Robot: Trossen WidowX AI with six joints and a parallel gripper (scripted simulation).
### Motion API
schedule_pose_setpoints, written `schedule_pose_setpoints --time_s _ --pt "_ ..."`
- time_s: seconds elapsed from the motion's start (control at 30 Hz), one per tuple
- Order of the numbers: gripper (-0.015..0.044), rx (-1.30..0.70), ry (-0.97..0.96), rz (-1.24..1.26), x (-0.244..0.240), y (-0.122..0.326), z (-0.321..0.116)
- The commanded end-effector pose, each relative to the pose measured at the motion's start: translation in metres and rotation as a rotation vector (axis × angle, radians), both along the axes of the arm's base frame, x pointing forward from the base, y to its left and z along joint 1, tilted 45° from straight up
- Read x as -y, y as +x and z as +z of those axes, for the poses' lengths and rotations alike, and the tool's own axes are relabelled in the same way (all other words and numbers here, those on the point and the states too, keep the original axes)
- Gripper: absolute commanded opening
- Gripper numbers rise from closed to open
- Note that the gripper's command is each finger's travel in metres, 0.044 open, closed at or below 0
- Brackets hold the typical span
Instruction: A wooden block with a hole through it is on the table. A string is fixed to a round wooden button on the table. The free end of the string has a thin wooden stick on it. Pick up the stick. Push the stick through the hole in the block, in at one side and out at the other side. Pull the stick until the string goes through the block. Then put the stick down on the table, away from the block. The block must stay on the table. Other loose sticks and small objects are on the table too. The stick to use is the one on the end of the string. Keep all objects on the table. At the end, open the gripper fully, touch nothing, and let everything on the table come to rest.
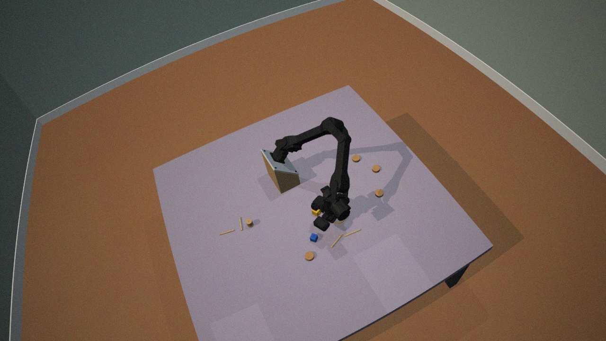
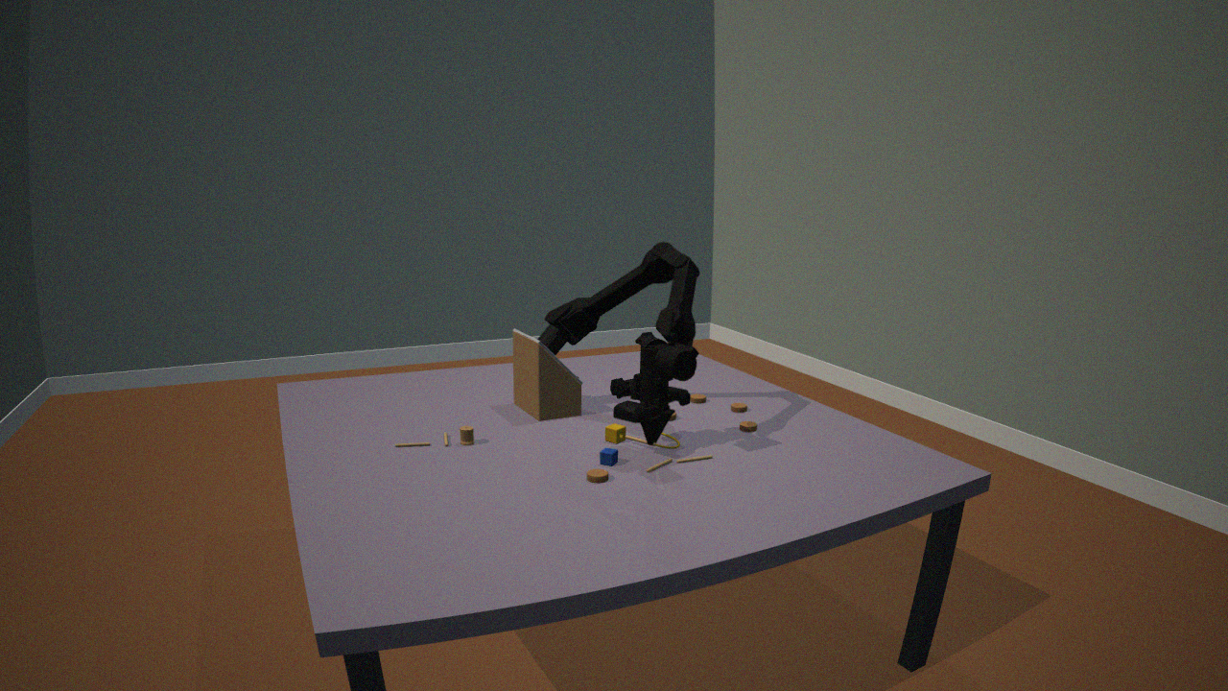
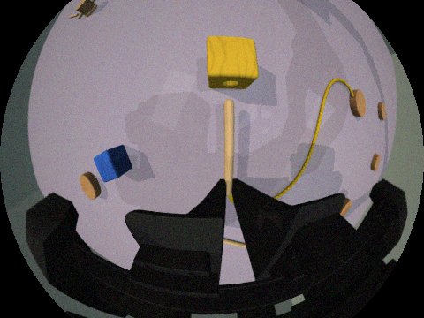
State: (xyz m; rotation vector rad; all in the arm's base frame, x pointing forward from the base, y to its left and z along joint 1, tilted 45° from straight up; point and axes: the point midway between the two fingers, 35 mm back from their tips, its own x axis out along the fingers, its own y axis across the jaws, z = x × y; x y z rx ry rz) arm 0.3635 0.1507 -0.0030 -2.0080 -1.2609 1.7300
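My gripper (image 3: 228, 184) (image 2: 652, 440) is shut on the wooden stick (image 3: 229, 141) (image 2: 636, 440), near its string end. The stick points away from the fingers toward the yellow block (image 3: 231, 57) (image 2: 614, 434) (image 1: 315, 211), its tip a little short of the block's near face. The hole (image 3: 230, 83) shows low in that face, roughly in line with the stick. The stick is outside the block. The yellow string (image 3: 319, 119) runs in a curve from the fingertips to a round wooden button (image 3: 357, 103) on the right in the wrist view.
A blue cube (image 1: 313, 237) (image 2: 608, 457) (image 3: 112, 163) and a loose button (image 1: 309, 255) (image 2: 597, 476) lie near the block. Two loose sticks lie close to the gripper, one (image 1: 336, 240) beside another (image 1: 352, 232). A small wooden cylinder (image 1: 249, 222) stands farther left by two more sticks. Several buttons lie right.
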Motion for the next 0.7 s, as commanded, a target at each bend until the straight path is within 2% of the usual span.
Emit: schedule_pose_setpoints --time_s 0.0,0.67 --pt "0.0000 0.005 0.006 0.005 0.001 -0.006 0.000" --pt "0.0000 0.005 0.006 0.004 0.006 -0.021 -0.004"
